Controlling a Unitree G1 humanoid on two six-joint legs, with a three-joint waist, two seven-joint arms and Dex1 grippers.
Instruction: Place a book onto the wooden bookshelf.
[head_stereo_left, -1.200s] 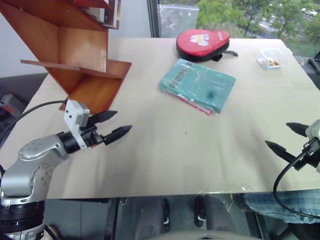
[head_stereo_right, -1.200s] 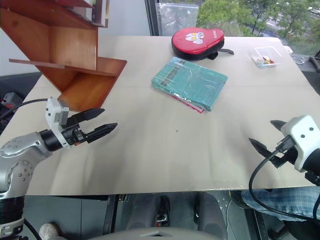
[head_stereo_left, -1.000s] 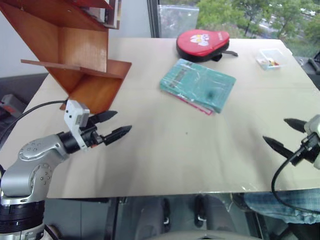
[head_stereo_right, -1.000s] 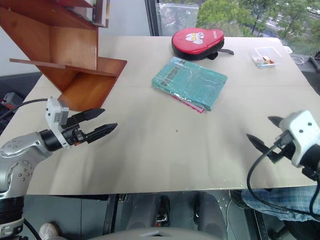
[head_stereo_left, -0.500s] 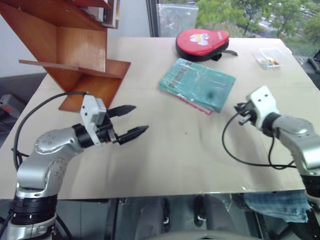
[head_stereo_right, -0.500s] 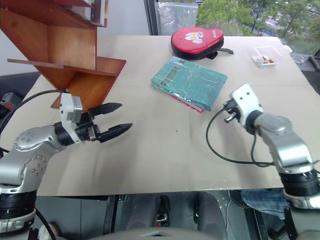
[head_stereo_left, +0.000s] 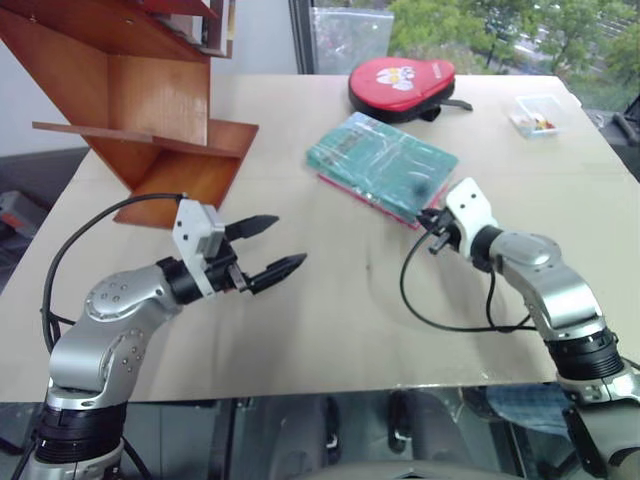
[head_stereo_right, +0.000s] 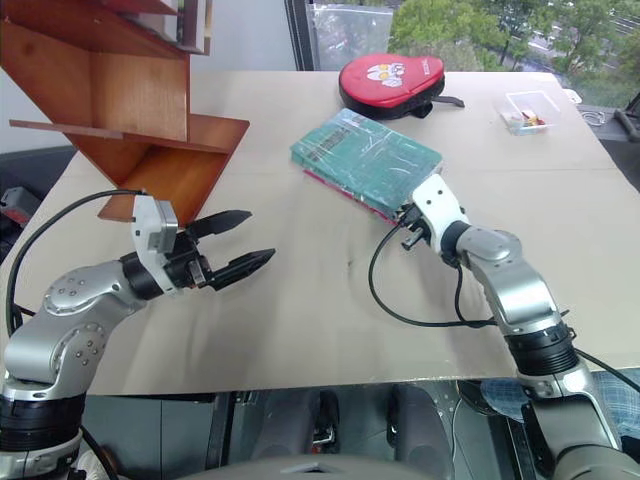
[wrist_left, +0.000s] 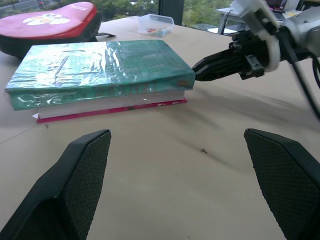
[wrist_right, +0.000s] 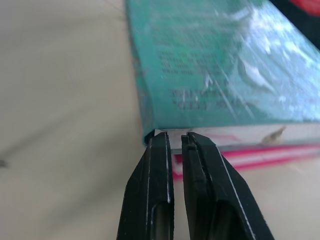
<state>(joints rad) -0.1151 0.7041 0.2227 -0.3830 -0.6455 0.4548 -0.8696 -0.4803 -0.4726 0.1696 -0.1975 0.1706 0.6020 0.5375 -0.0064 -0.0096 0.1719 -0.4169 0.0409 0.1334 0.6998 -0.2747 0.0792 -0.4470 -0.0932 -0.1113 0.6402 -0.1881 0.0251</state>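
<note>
The teal-green book lies flat near the middle of the table, on top of a thinner pink book. My right gripper is shut, with nothing between its fingers. Its tips sit at the book's near corner, level with the pale page edges; whether they touch is unclear. My left gripper hovers open and empty over the table, well to the left of the book and pointing towards it. The wooden bookshelf stands at the table's far left with its slanted boards.
A red zipped case lies at the table's far edge behind the books, and a small clear plastic box sits at the far right. A black cable loops from my right wrist over the beige table.
My right arm swung in from the table's right edge to the book's near corner, and its fingers closed. My left gripper shifted slightly to the right and stayed open.
</note>
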